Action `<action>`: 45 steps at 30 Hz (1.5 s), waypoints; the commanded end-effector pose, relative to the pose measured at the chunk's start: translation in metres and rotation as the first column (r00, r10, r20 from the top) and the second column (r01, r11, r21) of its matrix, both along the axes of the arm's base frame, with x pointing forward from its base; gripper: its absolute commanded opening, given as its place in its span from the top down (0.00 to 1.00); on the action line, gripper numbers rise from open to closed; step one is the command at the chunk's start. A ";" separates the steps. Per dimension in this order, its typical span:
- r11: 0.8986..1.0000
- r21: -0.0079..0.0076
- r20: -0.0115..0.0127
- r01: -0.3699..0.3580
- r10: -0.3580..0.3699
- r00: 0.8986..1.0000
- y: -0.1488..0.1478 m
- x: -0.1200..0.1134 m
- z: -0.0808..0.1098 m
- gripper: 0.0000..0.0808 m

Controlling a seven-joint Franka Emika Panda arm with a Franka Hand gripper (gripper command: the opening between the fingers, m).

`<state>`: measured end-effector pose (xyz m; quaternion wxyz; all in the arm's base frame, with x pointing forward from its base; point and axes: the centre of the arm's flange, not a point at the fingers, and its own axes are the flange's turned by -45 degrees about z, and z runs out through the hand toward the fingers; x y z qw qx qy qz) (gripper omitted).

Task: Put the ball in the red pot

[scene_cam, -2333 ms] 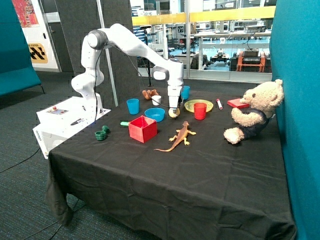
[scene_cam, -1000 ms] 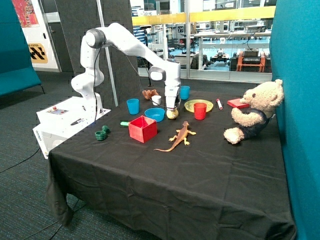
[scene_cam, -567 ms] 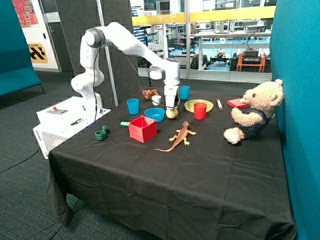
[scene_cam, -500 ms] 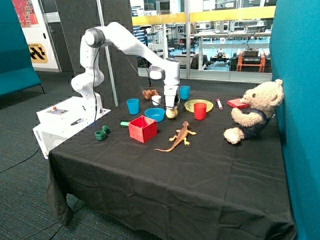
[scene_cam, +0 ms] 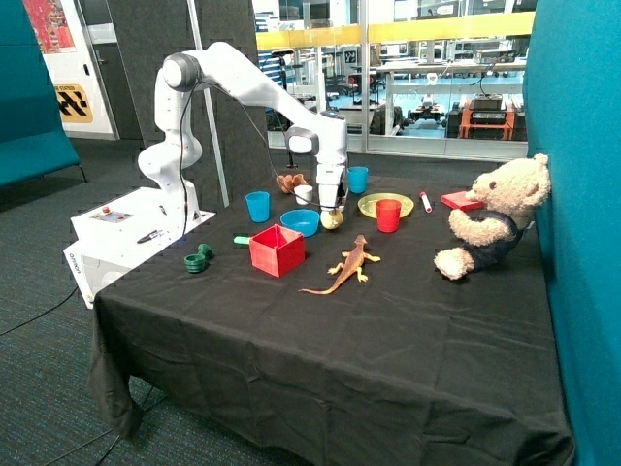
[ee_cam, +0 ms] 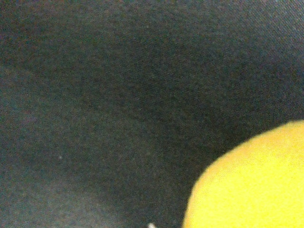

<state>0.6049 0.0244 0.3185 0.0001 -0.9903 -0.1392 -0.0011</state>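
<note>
The pale yellow ball hangs just above the black cloth, between the blue bowl and the red cup. My gripper points straight down and is shut on it from above. In the wrist view the ball fills one corner, with only black cloth behind it. The red pot, a square box, stands on the cloth nearer the front than the blue bowl, apart from the gripper.
An orange toy lizard lies beside the red pot. A yellow-green plate, two blue cups, a white cup and a brown lumpy object stand at the back. A teddy bear sits by the teal wall.
The gripper has moved a little toward the blue bowl and the red pot, carrying the ball with it.
</note>
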 end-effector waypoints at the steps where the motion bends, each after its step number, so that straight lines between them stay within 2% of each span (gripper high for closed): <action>1: 1.000 0.000 -0.002 -0.003 0.003 1.000 0.003 -0.001 0.010 1.00; 9: 1.000 0.000 -0.002 0.002 -0.002 1.000 0.005 0.007 0.033 1.00; 26: 1.000 0.000 -0.002 -0.029 0.029 1.000 0.003 0.009 0.098 1.00; 33: 1.000 0.000 -0.002 -0.019 0.019 1.000 -0.008 -0.001 0.116 1.00; 45: 1.000 0.000 -0.002 0.018 -0.018 1.000 -0.034 -0.021 0.134 1.00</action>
